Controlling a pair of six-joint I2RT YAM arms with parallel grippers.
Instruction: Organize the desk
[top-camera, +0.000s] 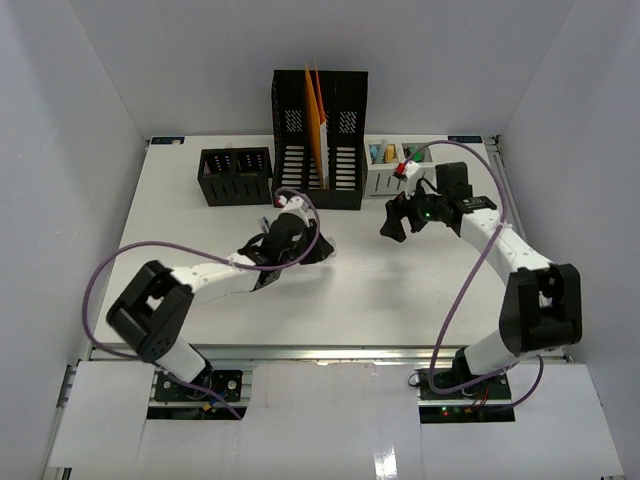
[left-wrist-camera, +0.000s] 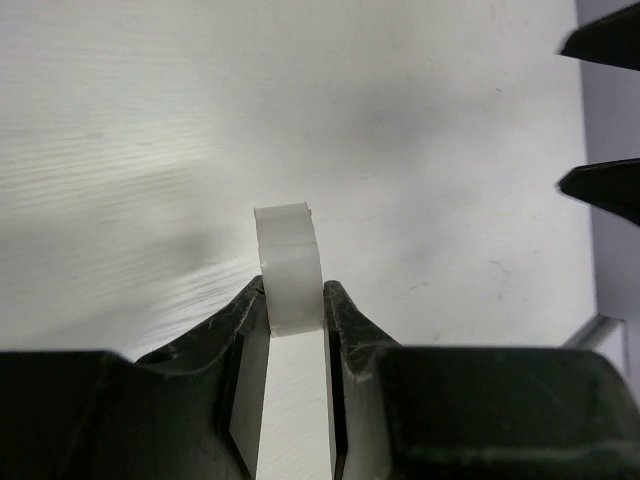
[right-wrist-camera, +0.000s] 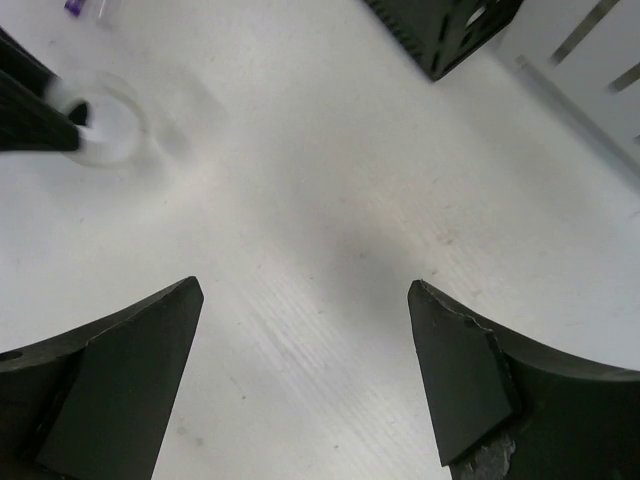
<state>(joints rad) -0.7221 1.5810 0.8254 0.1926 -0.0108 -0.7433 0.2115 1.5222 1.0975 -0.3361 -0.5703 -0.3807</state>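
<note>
Worktop (top-camera: 400, 290) is lying under both arms, organizers (top-camera: 320, 140) standing along its far edge. Left gripper (left-wrist-camera: 295, 293) is pinching a white tape ring (left-wrist-camera: 288, 250); right gripper (right-wrist-camera: 305, 300) is hanging open, empty. Step: tidying the ring. Next move is probably carrying it to a bin.

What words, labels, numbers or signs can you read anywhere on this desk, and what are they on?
No text can be read in any view.
Items in the white tray: any print is too small to tell.
White ring in the left gripper: no print on the side shown.
Black file holder, orange folders, black bin: no markings visible.
</note>
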